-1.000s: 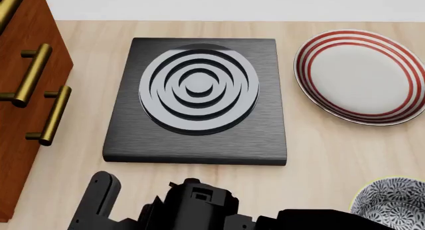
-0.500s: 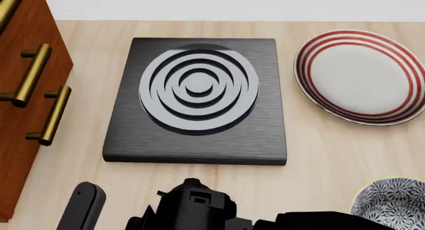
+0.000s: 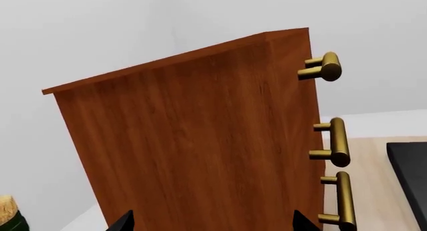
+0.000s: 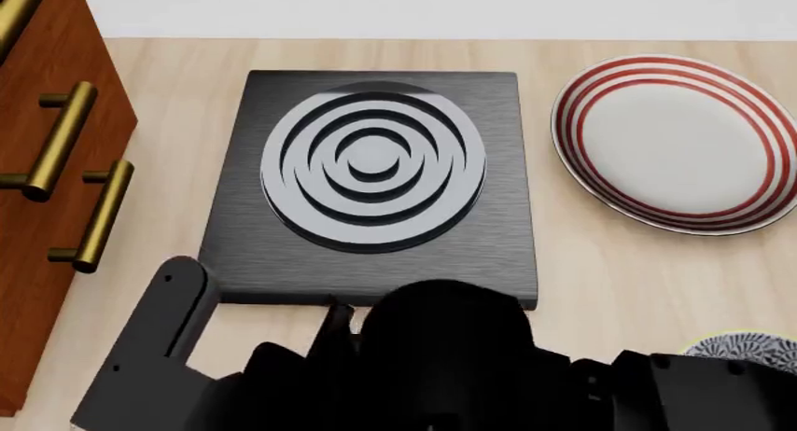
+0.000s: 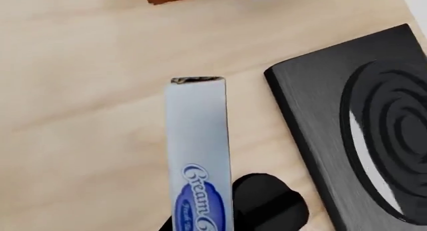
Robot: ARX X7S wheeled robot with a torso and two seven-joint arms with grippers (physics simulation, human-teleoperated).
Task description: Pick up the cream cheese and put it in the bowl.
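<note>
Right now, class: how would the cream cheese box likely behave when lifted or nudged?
The cream cheese box is probably stiff: its edges look straight. Flat faces suggest it would slide, not roll. Long and narrow, it might swing if gripped near one end.

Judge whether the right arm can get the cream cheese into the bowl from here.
Probably yes. The cream cheese appears held at the right gripper, and the bowl sits on that arm's side, though the arm hides most of it.
</note>
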